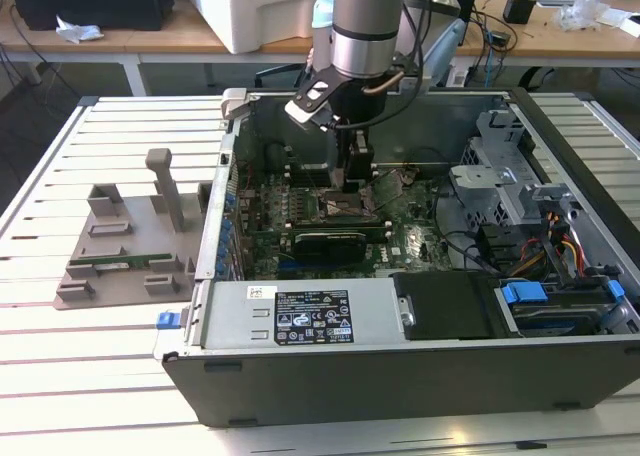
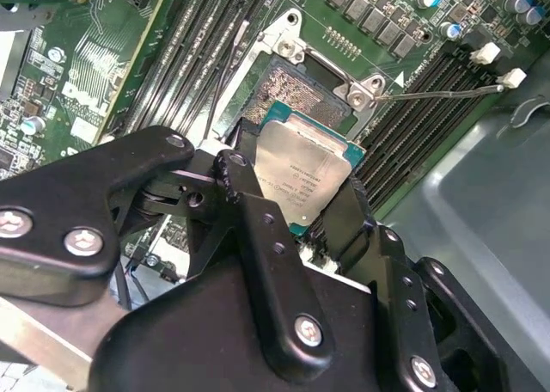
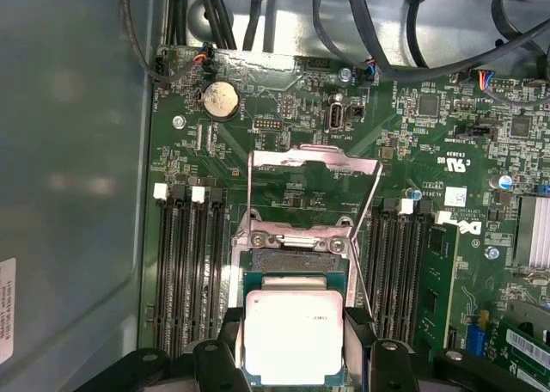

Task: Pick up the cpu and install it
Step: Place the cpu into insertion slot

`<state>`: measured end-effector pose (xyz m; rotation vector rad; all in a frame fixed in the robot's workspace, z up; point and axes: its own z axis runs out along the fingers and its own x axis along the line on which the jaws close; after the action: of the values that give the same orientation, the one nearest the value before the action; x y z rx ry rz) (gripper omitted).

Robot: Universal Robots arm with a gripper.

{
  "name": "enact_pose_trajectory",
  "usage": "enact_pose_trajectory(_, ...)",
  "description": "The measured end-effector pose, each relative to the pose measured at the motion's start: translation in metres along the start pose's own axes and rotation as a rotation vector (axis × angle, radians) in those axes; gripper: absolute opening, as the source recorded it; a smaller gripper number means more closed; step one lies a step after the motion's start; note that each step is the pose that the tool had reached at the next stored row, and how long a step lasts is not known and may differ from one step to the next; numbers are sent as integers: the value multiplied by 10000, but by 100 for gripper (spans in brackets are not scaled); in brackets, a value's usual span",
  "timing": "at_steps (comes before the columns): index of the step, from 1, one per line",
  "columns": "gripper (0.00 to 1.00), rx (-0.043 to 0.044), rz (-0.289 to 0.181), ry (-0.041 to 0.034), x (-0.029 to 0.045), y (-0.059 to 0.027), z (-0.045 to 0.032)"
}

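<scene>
Exterior view: my arm reaches down into the open PC case, which lies on the white slatted table. My gripper sits low over the mobo, right above the socket area. Can't make out the cpu from here. On the exterior view's left, outside the case, is a grey holder block w/ a green memory stick lying in it, well apart from me.

Second wrist view: gripper is clamped on the cpu, black fingers on two opposite edges, silvery top facing the cam. The cpu overlaps one edge of the socket and isn't squared up w/ the frame. Most of the contact field is uncovered. Can't tell if the cpu touches the socket or hangs just above it. A thin lever wire runs out sideways from a socket corner.

First wrist view: same grip, cpu pinched btw my fingers, gripper centred on it. The socket is open, just beyond the cpu, w/ the load plate swung back. Memory slots flank the socket on both sides. A coin cell sits farther off on the board, past the load plate.
</scene>
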<state>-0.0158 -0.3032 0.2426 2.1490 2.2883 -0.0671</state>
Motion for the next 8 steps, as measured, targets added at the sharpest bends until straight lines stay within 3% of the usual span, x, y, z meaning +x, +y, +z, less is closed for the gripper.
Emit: enact_pose_trajectory(8, 55, 0, 0, 0, 2, 2, 65)
